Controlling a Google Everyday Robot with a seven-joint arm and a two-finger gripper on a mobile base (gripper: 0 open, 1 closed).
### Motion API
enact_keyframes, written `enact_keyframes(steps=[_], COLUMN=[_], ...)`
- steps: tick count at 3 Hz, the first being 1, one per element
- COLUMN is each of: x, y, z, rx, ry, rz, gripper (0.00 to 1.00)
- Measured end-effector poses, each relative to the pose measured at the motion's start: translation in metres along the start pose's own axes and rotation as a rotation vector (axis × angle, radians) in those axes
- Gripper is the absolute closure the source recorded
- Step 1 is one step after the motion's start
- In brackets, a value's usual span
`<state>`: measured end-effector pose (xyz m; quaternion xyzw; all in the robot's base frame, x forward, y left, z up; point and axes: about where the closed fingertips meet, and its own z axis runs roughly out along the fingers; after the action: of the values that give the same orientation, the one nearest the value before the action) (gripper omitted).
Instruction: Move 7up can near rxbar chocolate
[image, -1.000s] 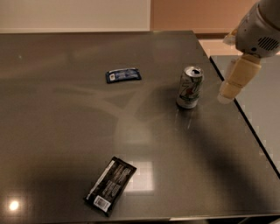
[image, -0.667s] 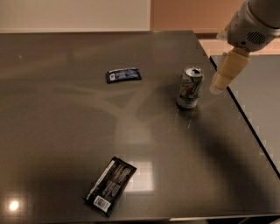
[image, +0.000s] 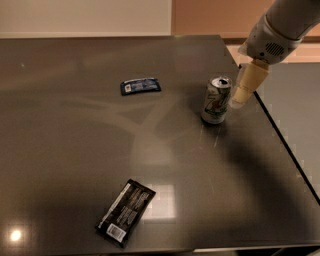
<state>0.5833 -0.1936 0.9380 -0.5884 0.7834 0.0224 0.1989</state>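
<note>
Standing upright at far right of surface (image: 75, 150): 7up can (image: 216, 100), tab up. Gripper (image: 246, 87) just right of can, at can height, holding nothing; it stands fully open. Rxbar chocolate (image: 126, 212) flat at near left, well apart, long axis diagonal. Likely can's travel: near-left.

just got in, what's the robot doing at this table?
The robot's hand is close beside the 7up can, on the side nearest the edge of the table. The can stands upright, not lifted. The rxbar chocolate it should end up near lies flat at the near edge, far from the can. A small blue wrapper lies farther back.
</note>
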Motion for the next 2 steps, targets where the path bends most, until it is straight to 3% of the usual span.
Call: enact_keyframes(steps=[2], x=[-0.007], y=[0.017], z=[0.025], rx=[-0.074], ry=[-0.018], rz=[0.003], gripper=[0.0])
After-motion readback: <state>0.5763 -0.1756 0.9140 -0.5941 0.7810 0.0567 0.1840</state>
